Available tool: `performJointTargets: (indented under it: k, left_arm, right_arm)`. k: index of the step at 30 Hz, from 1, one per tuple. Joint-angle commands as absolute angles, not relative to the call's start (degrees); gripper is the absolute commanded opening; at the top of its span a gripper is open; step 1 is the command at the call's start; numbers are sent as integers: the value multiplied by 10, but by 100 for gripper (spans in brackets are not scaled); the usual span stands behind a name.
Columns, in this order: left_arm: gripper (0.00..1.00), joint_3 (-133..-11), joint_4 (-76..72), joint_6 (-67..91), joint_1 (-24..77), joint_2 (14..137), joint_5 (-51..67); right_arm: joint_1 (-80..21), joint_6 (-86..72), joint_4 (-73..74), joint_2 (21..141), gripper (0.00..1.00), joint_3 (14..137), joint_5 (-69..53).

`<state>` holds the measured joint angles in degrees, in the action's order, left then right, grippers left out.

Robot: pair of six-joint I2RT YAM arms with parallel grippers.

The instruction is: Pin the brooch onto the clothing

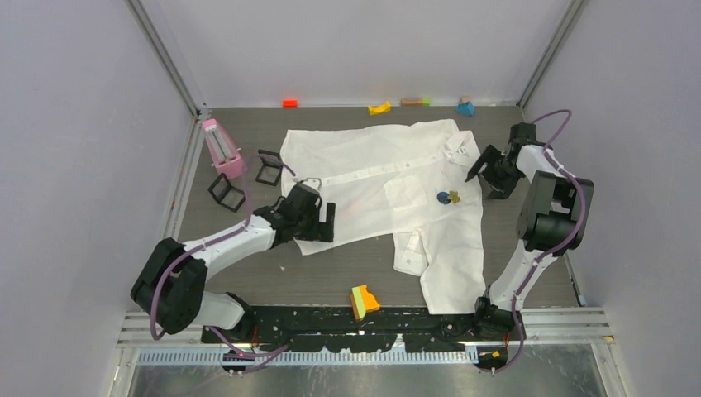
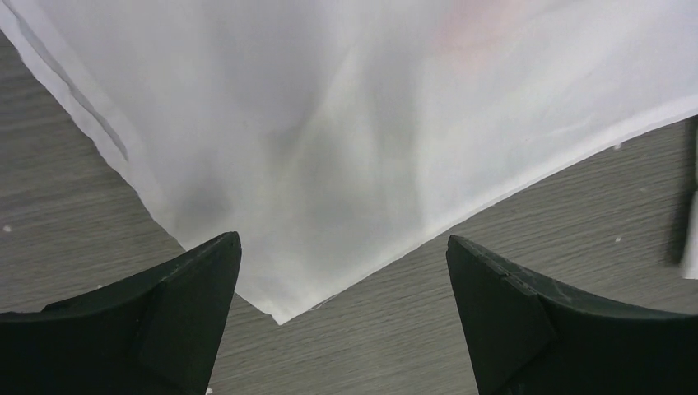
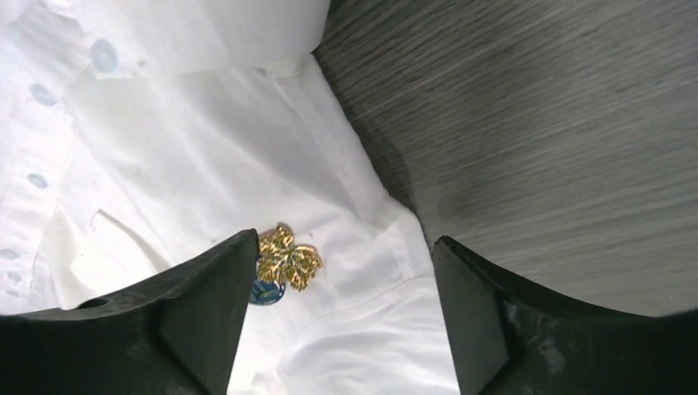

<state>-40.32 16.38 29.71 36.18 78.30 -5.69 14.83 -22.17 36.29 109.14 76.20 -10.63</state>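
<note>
A large white long-sleeved button-up shirt lies spread on the dark grey wood-grain table, collar toward the far right. The tiny brooch, a gold leafy part with a dark-blue round part, rests on the shirt's chest just beside the pocket, near the shirt's right-hand edge.

The right gripper is poised over it, released, with nothing between its spread jaws. In its wrist view the brooch sits just beside one finger, and bare table lies open past the shirt's edge.

The left gripper is likewise released and empty, jaws wide over a hem corner, with bare table either side.

Small black-framed cube boxes and a pink stand crowd the shirt's left edge. An orange-and-green block sits near the table's front edge.
</note>
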Motion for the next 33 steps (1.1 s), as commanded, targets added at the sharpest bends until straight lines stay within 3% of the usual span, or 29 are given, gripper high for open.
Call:
performJointTargets:
  k: [1,8,12,24,33]
  left_arm:
    - [100,-511,244,248,346,741,-71]
    - [100,-704,404,181,276,696,-69]
    - [100,-760,430,158,198,646,-53]
    - [100,-592,253,98,153,493,-86]
    - [100,-603,280,91,153,517,-82]
  right_arm:
    - [152,-212,390,1002,89,790,-112]
    - [151,-239,425,876,94,811,-105]
    - [152,-232,368,727,95,766,-106]
    - [151,-210,55,372,99,418,-94]
    - [151,-220,35,337,100,376,-115]
